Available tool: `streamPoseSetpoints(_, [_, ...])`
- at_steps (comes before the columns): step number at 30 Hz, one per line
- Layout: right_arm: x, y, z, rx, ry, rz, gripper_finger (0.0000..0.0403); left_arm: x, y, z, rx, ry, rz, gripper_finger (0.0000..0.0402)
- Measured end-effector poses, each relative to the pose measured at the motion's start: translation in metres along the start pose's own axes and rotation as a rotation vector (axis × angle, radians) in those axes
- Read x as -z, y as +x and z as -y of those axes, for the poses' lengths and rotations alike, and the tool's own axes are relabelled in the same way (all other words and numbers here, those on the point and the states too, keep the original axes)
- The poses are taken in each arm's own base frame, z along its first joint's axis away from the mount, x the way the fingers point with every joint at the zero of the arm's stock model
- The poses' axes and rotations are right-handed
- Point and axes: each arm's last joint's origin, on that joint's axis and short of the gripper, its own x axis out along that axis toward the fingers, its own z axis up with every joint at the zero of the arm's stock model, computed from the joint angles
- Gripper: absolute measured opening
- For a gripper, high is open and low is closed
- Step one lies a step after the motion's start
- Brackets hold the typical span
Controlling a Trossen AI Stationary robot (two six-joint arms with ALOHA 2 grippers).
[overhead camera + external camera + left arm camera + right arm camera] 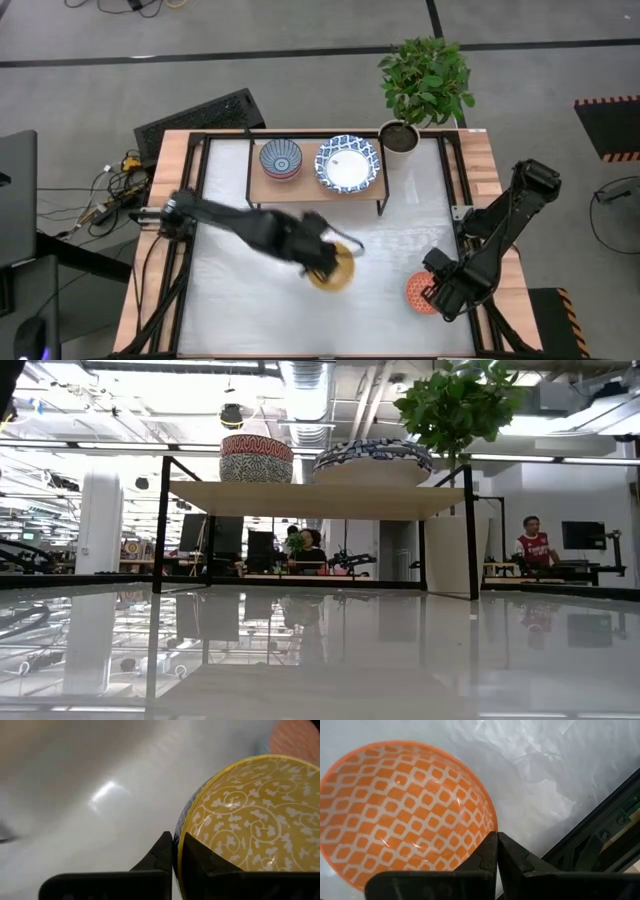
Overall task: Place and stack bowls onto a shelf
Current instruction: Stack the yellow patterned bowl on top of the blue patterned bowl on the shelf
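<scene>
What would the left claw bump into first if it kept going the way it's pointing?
Probably the table top: the left gripper, shut on the yellow-orange bowl, points mostly down toward the table. How far off it lies is unclear.

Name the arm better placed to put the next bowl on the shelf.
Left, probably. The left gripper is shut on the yellow bowl rim near the table's middle, nearer the shelf. The right gripper is shut on the orange bowl at the table's near right corner, farther away.
</scene>
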Motion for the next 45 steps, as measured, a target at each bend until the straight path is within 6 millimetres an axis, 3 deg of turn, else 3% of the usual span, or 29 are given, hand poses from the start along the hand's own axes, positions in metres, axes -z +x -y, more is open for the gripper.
streamPoseSetpoints(6, [-0.009, 0.0, -0.001, 0.0, 0.04, 0.014, 0.0033, -0.045, -0.061, -0.074, -0.117, -0.077, 0.066, 0.0001])
streamPoseSetpoints(12, [-0.019, 0.001, -0.003, 0.002, 0.078, 0.012, 0.0033, -0.086, -0.101, -0.136, -0.12, -0.158, 0.176, 0.0])
streamPoseSetpoints(15, [-0.023, 0.001, -0.003, -0.001, 0.095, 0.011, 0.0033, -0.104, -0.108, -0.163, -0.142, -0.181, 0.196, 0.0])
streamPoseSetpoints(25, [-0.03, 0.001, -0.004, -0.004, 0.129, 0.008, 0.0033, -0.15, -0.104, -0.242, -0.182, -0.242, 0.136, 0.0])
streamPoseSetpoints(30, [-0.03, 0.001, -0.004, -0.007, 0.129, 0.007, 0.0033, -0.152, -0.09, -0.261, -0.19, -0.269, 0.057, 0.0])
streamPoseSetpoints(39, [-0.03, 0.001, -0.004, -0.007, 0.129, 0.007, 0.0033, -0.15, -0.062, -0.262, -0.232, -0.233, 0.006, 0.0])
streamPoseSetpoints(45, [-0.03, 0.001, -0.004, -0.007, 0.129, 0.006, 0.0033, -0.151, -0.054, -0.268, -0.229, -0.242, 0.013, 0.0])
